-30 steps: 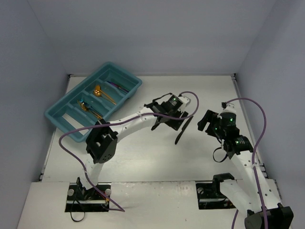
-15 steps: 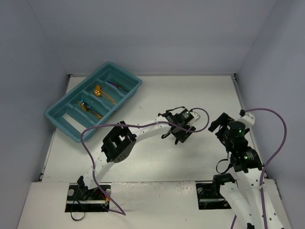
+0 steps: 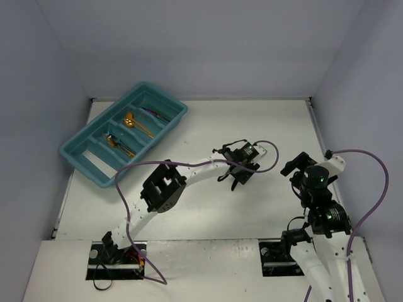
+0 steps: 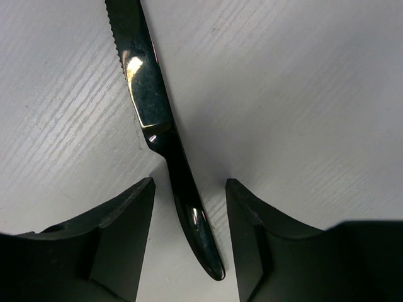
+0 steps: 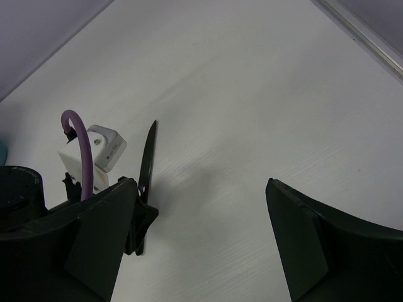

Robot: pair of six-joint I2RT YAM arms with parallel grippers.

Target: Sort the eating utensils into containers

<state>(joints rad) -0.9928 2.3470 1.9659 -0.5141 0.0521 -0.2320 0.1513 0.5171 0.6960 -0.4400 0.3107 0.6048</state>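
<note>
Black knife lying on desk, I'm holding left tool released astride its handle, right tool gaping beside it

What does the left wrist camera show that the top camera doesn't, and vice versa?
Only the left wrist view: a glossy black serrated metal knife lying between the fingers of the open left gripper. Only the top view: the teal-blue rectangular plastic tray holding a copper-gold spoon, plus the right arm. Both: the white table and the left gripper.
</note>
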